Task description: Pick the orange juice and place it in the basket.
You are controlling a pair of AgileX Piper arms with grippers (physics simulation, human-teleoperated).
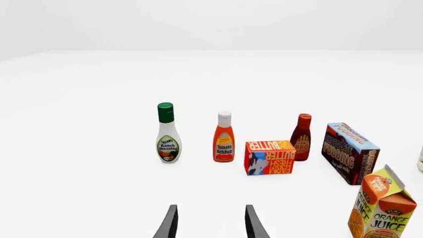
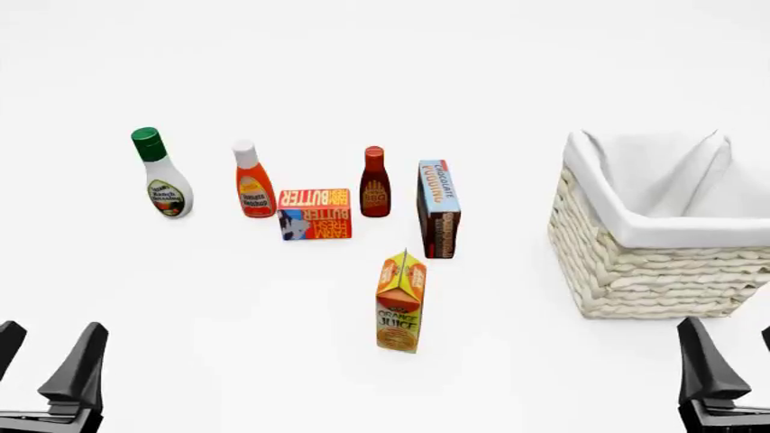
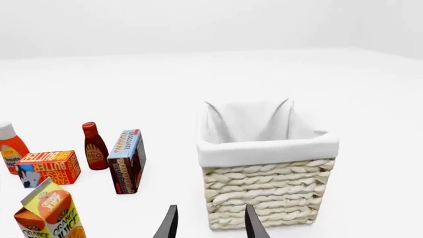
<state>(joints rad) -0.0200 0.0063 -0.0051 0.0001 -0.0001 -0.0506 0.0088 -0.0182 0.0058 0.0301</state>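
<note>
Meanwhile, orange juice (image 2: 401, 302) upright, apart from basket (image 2: 637, 271), left gripper (image 2: 42, 356) spread, right gripper (image 2: 740, 361) spread.

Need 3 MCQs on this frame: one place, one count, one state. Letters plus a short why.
1. Where does the orange-and-yellow gable-top orange juice carton stand?
A. inside the basket
B. on the table, nearer the arms than the other groceries
C. behind the ranch bottle

2. How many bottles stand on the table?
A. three
B. one
C. five

3. What state is the left end effector in?
A. shut on the carton
B. open, holding nothing
C. shut on a bottle

Answers: 1 B, the carton stands alone in front of the row, left of the cream woven wicker basket. 2 A, green-capped ranch bottle, white-capped orange ketchup bottle, dark red BBQ bottle. 3 B, its fingers are apart over bare table.
</note>
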